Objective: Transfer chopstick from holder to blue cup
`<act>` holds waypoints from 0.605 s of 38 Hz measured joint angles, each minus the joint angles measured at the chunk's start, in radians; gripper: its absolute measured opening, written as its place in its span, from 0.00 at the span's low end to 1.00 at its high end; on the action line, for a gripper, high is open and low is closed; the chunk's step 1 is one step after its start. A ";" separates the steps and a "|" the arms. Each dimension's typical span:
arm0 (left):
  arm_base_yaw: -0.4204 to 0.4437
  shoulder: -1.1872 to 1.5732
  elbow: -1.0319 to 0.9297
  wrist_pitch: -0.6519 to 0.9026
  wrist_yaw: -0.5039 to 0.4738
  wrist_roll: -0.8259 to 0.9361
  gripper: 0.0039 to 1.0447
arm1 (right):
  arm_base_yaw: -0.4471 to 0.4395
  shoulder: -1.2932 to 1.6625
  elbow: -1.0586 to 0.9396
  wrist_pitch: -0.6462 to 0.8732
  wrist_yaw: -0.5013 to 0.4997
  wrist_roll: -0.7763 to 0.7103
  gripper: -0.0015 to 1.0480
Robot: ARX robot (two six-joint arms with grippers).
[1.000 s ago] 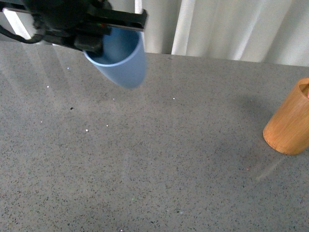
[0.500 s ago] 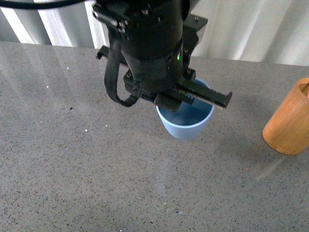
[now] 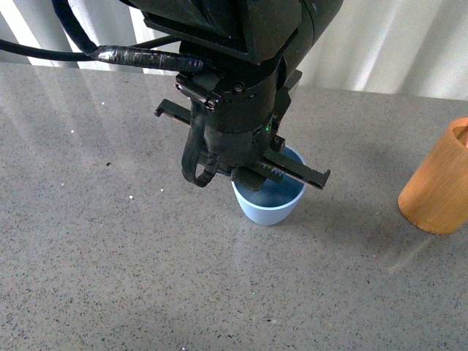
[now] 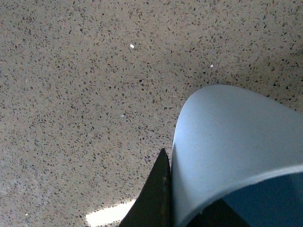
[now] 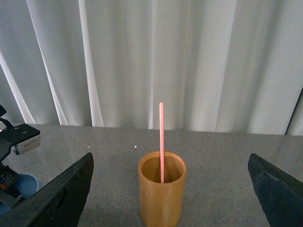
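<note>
My left gripper [image 3: 252, 172] is shut on the rim of the light blue cup [image 3: 268, 207], which stands upright on the grey table at the middle. In the left wrist view the cup's wall [image 4: 222, 146] fills the lower right beside one dark finger [image 4: 158, 194]. The orange-brown holder [image 3: 439, 183] stands at the right edge. In the right wrist view the holder [image 5: 162, 196] stands upright with one pinkish-orange chopstick [image 5: 161, 142] rising out of it. My right gripper [image 5: 170, 198] is open, its fingers [image 5: 61, 194] wide on either side of the holder and short of it.
The grey speckled table [image 3: 110, 256] runs to white curtains [image 5: 189, 61] at the back. The left arm's black body [image 3: 234, 80] hangs over the middle of the table. The cup also shows at the edge of the right wrist view [image 5: 21, 187].
My left arm has carried the blue cup from the far left, tilted in the air, to the middle of the table and set it upright, a little lower than half a second ago.
</note>
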 joint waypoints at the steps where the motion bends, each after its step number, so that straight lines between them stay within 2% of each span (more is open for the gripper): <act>1: 0.000 0.001 0.001 0.000 0.000 -0.001 0.03 | 0.000 0.000 0.000 0.000 0.000 0.000 0.90; 18: 0.034 -0.039 0.018 -0.018 0.028 0.000 0.80 | 0.000 0.000 0.000 0.000 0.000 0.000 0.90; 22: 0.050 -0.070 0.017 -0.017 0.036 0.001 0.95 | 0.000 0.000 0.000 0.000 0.000 0.000 0.90; 23: 0.055 -0.080 0.014 -0.015 0.037 0.001 0.95 | 0.000 0.000 0.000 0.000 0.000 0.000 0.90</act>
